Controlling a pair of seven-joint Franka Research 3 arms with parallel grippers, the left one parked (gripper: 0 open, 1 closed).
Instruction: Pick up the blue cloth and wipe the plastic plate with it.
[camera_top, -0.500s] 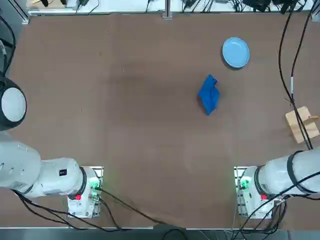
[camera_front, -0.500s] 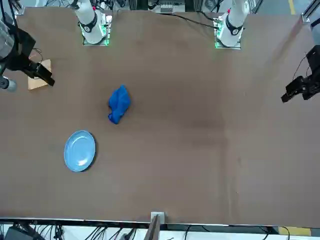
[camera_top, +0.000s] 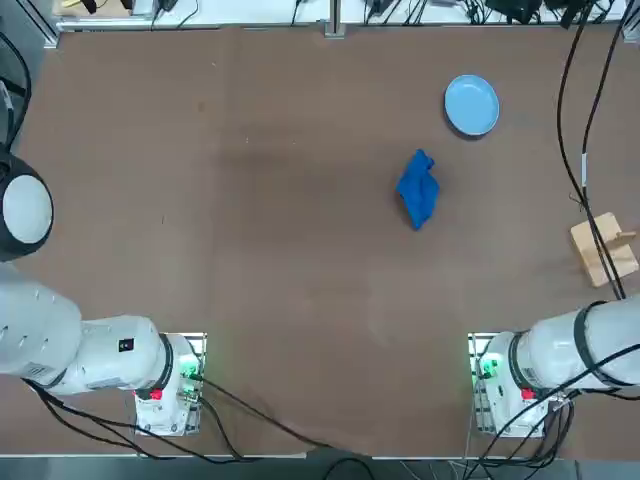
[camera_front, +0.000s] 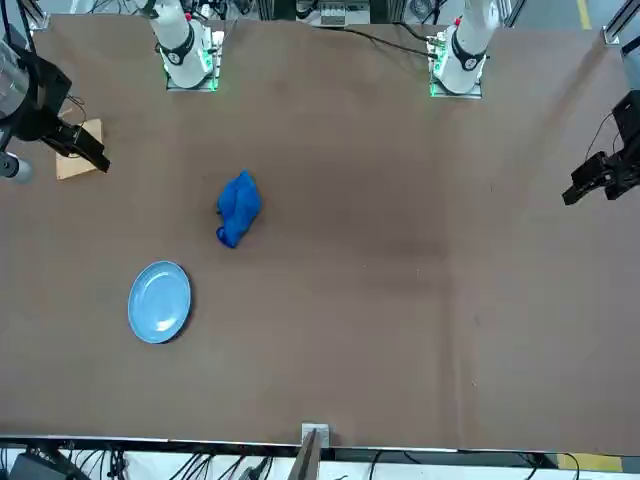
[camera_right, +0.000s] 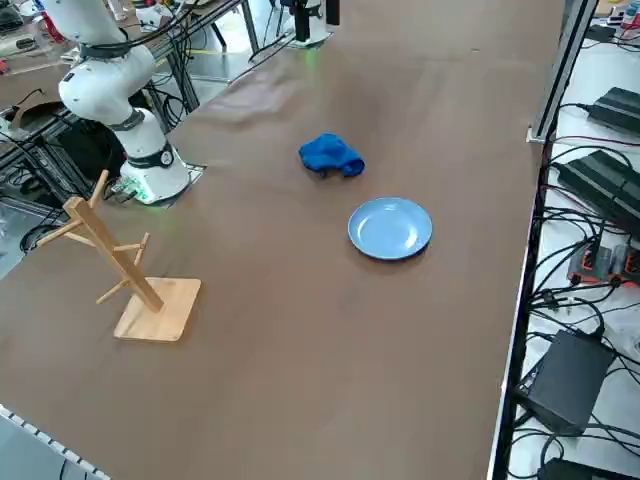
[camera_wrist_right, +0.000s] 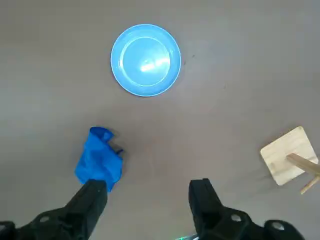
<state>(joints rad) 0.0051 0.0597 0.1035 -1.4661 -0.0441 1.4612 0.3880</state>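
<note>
Near the upper right of the top view, the plastic plate (camera_top: 471, 104) lies flat on the brown table (camera_top: 250, 200), upright with its shallow rim facing up and nothing on it. Below and left of it in that view, well apart from it, sits the blue cloth (camera_top: 418, 188), crumpled into a loose heap. In the front view the cloth (camera_front: 238, 207) is left of centre and the plate (camera_front: 160, 301) lies lower left of it; in the right side view the cloth (camera_right: 331, 154) is above centre and the plate (camera_right: 390, 228) is just lower right of it.

At the bottom edge of the right wrist view, the right gripper (camera_wrist_right: 148, 200) hangs above the table with its jaws spread wide and nothing between them. One fingertip (camera_wrist_right: 95, 192) appears close beside the cloth (camera_wrist_right: 98, 159) in that view, but it is high above the cloth and not touching it. The plate (camera_wrist_right: 145, 59) is well clear of both fingers.

A wooden peg stand (camera_right: 125, 266) on a square base occupies the left of the right side view, apart from both task items.
</note>
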